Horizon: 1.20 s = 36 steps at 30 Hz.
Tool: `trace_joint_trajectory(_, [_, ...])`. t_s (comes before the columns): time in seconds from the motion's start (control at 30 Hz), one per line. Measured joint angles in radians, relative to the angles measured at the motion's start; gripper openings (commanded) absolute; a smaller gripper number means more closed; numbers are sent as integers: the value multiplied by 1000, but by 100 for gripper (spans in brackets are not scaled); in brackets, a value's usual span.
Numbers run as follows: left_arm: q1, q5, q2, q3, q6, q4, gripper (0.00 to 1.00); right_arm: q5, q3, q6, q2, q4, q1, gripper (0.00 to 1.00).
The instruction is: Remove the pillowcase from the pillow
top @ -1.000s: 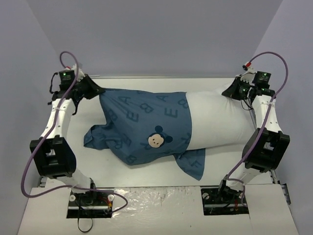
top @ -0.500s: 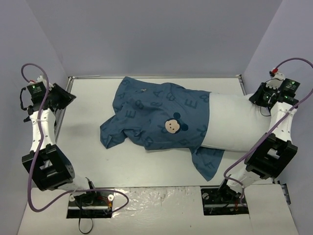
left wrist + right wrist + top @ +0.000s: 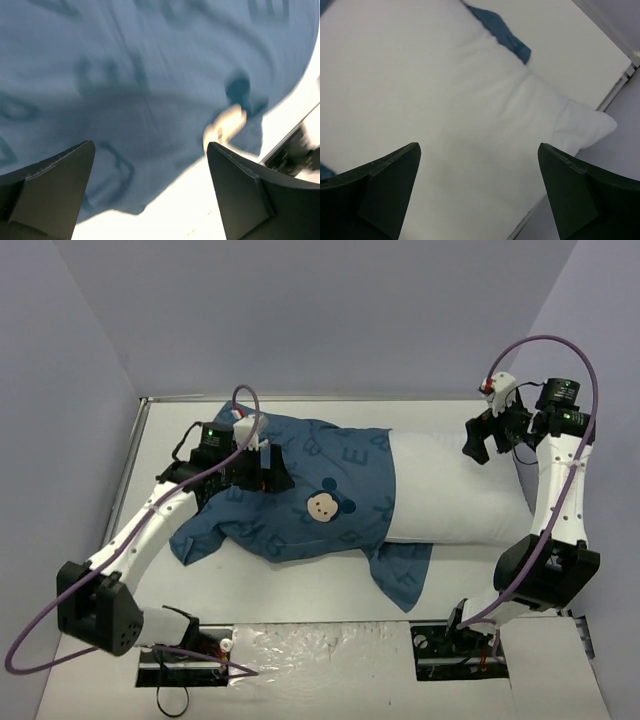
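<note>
Dark-blue soft cloth pillowcase (image 3: 290, 515), printed with darker blue letters and a mouse face, sits centre-left of the top view. It covers the left part of the plump white rectangular pillow (image 3: 455, 495). The pillow's right half is bare and runs toward the right edge of frame. The case mouth lies across mid-pillow, a loose flap (image 3: 405, 575) trails toward the bottom of frame, and there's a slack corner at lower left.

Left gripper (image 3: 270, 475): jaws spread wide, nothing between them, over the upper-left of the case. Its wrist view shows mostly blurred blue cloth below, so can't tell if it touches.
Right gripper (image 3: 480, 440): also spread wide and empty, over the bare upper-right end of the pillow. Its wrist view shows plain white fabric and one pillow corner.

Handling, my read:
- Case is light and limp, so it will bunch rather than slide off as a sheet. Pinch a raised fold at the closed left end, not flat cloth.
- Pillow is bulky, squashy and light, and will drag along with the case unless the right arm pins the bare end. A corner is the best bite there, since the body looks too plump for the jaws.
- Cloth-on-cloth drag probably means several pulls.

Surface: smooth white tabletop (image 3: 300, 585), likely slick enough for the pillow to skate. Plain pale grey-violet walls (image 3: 300, 310) close in on three sides, leaving little room past either end of the pillow.
</note>
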Motion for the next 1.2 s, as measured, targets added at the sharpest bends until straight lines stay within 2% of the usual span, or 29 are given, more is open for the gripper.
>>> trace_joint_trajectory(0.13, [-115,-102,-153,-137,46,-5,94,-22,-20,-355,-84,-226,34,100])
trace_joint_trajectory(0.2, [-158,-150,-209,-214,47,-2,94,4,-89,-476,-143,-296,114,100])
trace_joint_trajectory(0.27, [-188,-198,-245,-289,47,-2,94,29,-144,-526,-187,-328,220,100])
trace_joint_trajectory(0.33, [-218,-246,-258,-345,47,-2,94,79,-192,-474,-219,-303,341,100])
trace_joint_trajectory(0.43, [-262,-315,-230,-379,46,4,94,233,-291,-335,-253,-162,476,99])
trace_joint_trajectory(0.53, [-293,-371,-153,-380,47,44,94,403,-397,-196,-252,-8,529,97])
trace_joint_trajectory(0.6, [-302,-406,-87,-380,48,80,96,478,-435,-135,-235,66,522,87])
trace_joint_trajectory(0.63, [-303,-421,-57,-380,49,98,99,502,-446,-114,-226,95,520,77])
trace_joint_trajectory(0.67, [-303,-436,-31,-380,52,113,89,518,-451,-93,-218,122,517,41])
trace_joint_trajectory(0.73, [-302,-462,7,-380,59,127,71,522,-453,-69,-198,151,509,4])
trace_joint_trajectory(0.77, [-302,-472,17,-379,63,127,52,515,-452,-55,-189,164,503,0])
trace_joint_trajectory(0.83, [-302,-498,16,-378,69,119,28,491,-450,-32,-173,187,482,0])
trace_joint_trajectory(0.93, [-296,-549,-24,-377,83,98,6,434,-436,-13,-164,202,427,0])
trace_joint_trajectory(0.97, [-285,-563,-49,-379,87,92,3,409,-429,-11,-163,203,404,0])
trace_joint_trajectory(1.2, [-85,-529,-292,-399,79,142,2,259,-377,-2,-163,194,303,0])
